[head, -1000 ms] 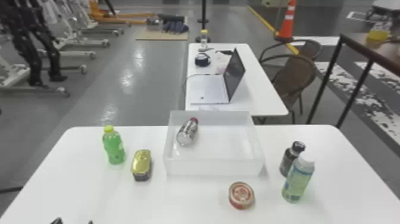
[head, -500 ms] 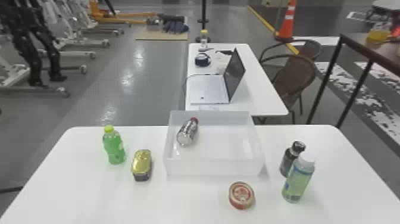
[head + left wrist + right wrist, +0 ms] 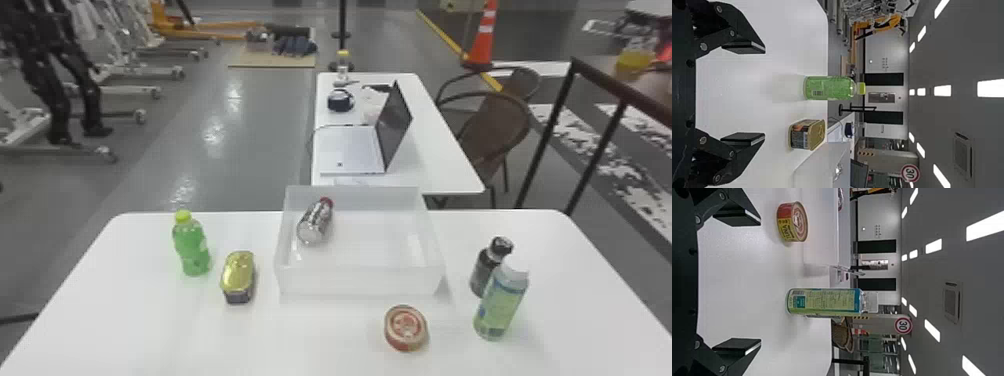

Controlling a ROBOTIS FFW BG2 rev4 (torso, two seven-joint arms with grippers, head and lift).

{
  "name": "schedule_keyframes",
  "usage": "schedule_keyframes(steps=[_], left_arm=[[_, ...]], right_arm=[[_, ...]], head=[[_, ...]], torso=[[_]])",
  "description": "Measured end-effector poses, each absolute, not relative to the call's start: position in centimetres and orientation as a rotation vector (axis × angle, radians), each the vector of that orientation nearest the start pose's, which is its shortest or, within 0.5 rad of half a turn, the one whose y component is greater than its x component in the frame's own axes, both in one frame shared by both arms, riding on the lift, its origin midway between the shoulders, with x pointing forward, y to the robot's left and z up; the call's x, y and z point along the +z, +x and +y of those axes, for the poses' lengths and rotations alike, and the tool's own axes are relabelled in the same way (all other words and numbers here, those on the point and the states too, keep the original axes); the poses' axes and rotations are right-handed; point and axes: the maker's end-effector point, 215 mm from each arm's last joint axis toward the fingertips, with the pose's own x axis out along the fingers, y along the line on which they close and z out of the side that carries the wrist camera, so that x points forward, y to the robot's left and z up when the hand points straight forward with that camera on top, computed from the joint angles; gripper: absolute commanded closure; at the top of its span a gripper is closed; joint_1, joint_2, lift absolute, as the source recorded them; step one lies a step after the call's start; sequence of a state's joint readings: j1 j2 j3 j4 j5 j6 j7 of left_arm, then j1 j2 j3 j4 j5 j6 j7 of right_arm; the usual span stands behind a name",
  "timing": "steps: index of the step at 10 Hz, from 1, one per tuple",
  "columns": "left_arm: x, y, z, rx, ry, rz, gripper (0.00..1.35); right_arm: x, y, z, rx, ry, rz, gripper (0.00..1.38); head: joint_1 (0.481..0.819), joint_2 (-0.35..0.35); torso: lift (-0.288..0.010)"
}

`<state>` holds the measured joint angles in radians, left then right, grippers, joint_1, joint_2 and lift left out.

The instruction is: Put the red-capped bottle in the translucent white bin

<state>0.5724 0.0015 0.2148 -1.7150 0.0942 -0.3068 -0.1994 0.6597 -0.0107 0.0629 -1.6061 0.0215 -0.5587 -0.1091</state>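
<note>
while both grippers hang at the near side of the white table (image 3: 150, 340), neither holds anything: the left gripper (image 3: 765, 93) has its two black fingers partly open, and the right gripper (image 3: 761, 282) has its own spread wide, likely because the bottle needs no more gripping.

nearest on the table, right of centre, is a round can (image 3: 406, 328); the head view gives its lid, the right wrist view its red and yellow side. just beyond, to the right, a green-labelled bottle (image 3: 501, 305) with a white cap stands beside a dark bottle (image 3: 485, 272). the head view tells that pair apart, where the right wrist view lines one up before the other. on the left are a gold-topped can (image 3: 238, 275) and an upright green bottle (image 3: 191, 247); the left wrist view adds the can's printed side.

between these groups sits the translucent white bin (image 3: 360, 282), probably central so either arm can reach it. inside, at its left, the red-capped bottle (image 3: 315, 222) lies with its cap towards the far wall; whether it leans there i cannot tell. the placing looks done, and reaching in again might only disturb it.

farther off, a laptop (image 3: 352, 150) is open on a second table (image 3: 440, 170).
</note>
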Motion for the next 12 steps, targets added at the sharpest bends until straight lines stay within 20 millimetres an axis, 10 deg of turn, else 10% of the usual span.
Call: schedule_keyframes(steps=[12], left_arm=[[-44.55, 38.12, 30.90, 0.013, -0.006, 0.107, 0.48]], right_arm=[[-46.37, 33.10, -21.53, -0.041, 0.008, 0.068, 0.20]], head=[[0.549, 0.000]], torso=[[-0.100]])
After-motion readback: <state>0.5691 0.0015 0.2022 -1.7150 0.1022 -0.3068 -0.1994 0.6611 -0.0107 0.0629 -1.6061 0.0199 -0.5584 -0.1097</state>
